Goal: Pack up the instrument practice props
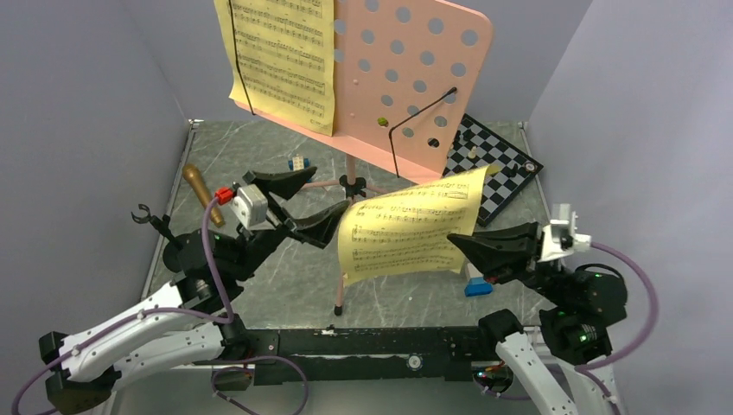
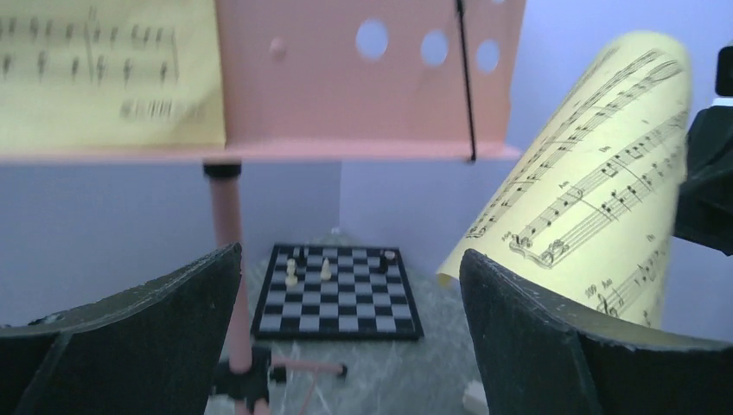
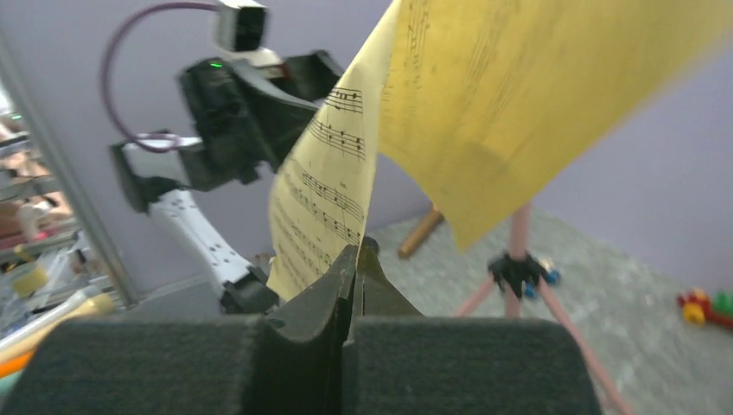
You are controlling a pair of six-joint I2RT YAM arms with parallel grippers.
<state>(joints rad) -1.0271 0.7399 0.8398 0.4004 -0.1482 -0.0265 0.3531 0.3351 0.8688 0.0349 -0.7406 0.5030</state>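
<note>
Sheet-music page (image 1: 411,226), yellow, loose: held in the air over the middle of the table (image 1: 277,277), in front of the pink music stand (image 1: 415,78). It is pinched at its right-hand edge by the right end effector (image 1: 458,244), whose jaws are closed flat on the paper. Its long axis is laid left to right, with the free end curling toward the left end effector (image 1: 328,190). That end effector stands wide with nothing between its fingers, just beside the free edge; whether the two touch cannot be told. Second yellow page (image 1: 281,52): lodged under a black retaining wire on the left half of the stand's desk, above and beyond the left end effector, so the left arm is judged the nearer for it. Microphone (image 1: 200,192), gold-brown: laid near the table's left edge, beside the left arm. Chessboard (image 1: 497,169): far right corner, not counted among the props.
</note>
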